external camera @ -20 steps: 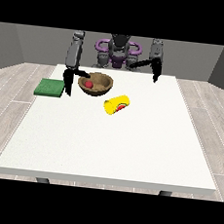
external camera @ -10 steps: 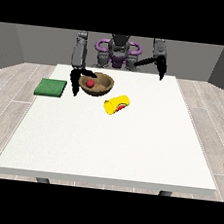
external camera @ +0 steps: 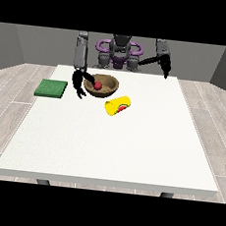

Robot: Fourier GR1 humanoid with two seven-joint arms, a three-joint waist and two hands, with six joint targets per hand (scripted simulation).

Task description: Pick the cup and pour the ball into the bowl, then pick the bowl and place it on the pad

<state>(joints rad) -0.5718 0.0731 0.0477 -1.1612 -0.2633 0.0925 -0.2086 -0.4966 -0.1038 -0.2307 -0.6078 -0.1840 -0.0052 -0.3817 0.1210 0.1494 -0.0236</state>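
I see the round brown wooden bowl (external camera: 102, 85) on the white table (external camera: 116, 145) with the small red ball (external camera: 97, 85) inside; the yellow cup (external camera: 118, 105) lies tipped at its 4 o'clock, the flat green square pad (external camera: 51, 88) at 9 o'clock. The hand at the view's left (external camera: 79, 85) curls at the bowl's left rim; whether it grips I cannot tell. The hand at the view's right (external camera: 165, 65) hangs raised, fingers unreadable

A large white table (external camera: 111, 149) on dark legs stands on a floor of pale grey-brown wooden planks (external camera: 207, 125), with plain grey walls (external camera: 38, 43) behind it meeting at corners under soft, even light.
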